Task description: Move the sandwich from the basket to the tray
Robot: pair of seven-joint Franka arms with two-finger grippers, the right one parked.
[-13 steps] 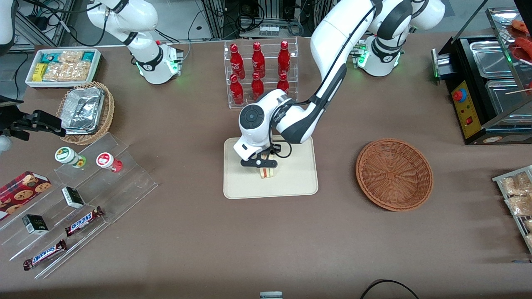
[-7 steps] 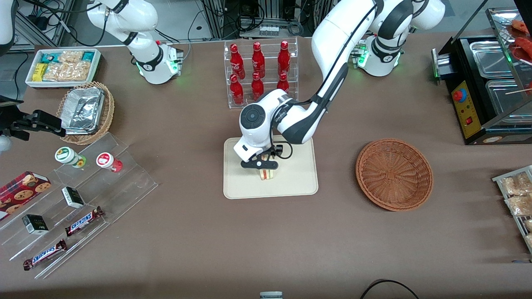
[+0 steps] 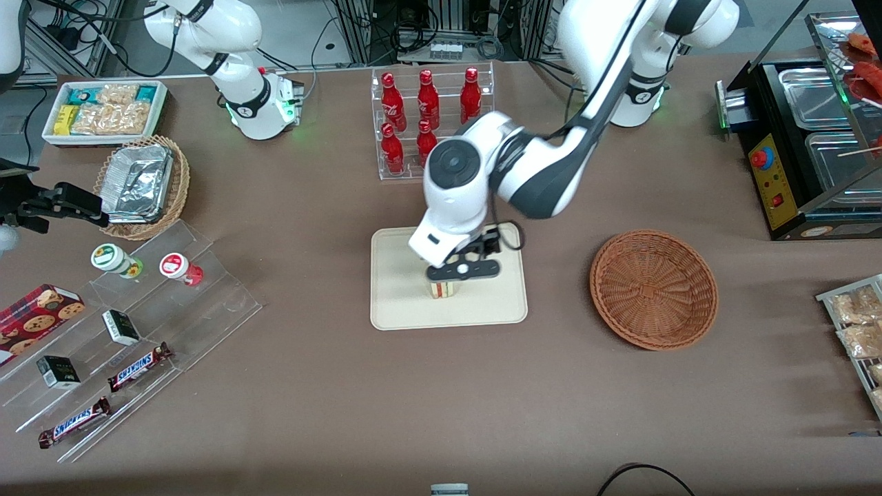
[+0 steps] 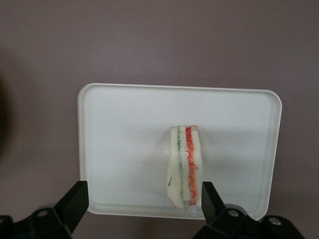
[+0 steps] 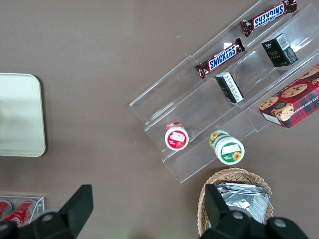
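The sandwich (image 3: 444, 288) stands on its edge on the cream tray (image 3: 400, 303), its green and red filling lines facing up. My left gripper (image 3: 462, 270) hangs open well above it. In the left wrist view the sandwich (image 4: 184, 167) rests on the tray (image 4: 124, 134) close to one black fingertip (image 4: 211, 199), while the other fingertip (image 4: 76, 203) is well apart from it. Nothing sits between the fingers of the gripper (image 4: 143, 205). The reddish-brown basket (image 3: 653, 289) lies empty on the table toward the working arm's end.
A clear rack of red bottles (image 3: 427, 117) stands farther from the front camera than the tray. Toward the parked arm's end are a stepped acrylic shelf (image 3: 138, 331) with snacks and a lighter wicker basket of foil containers (image 3: 141, 182). A black food warmer (image 3: 806, 138) sits at the working arm's end.
My left gripper has risen off the sandwich and shifted slightly toward the working arm's end. The sandwich has stayed in the same spot on the tray.
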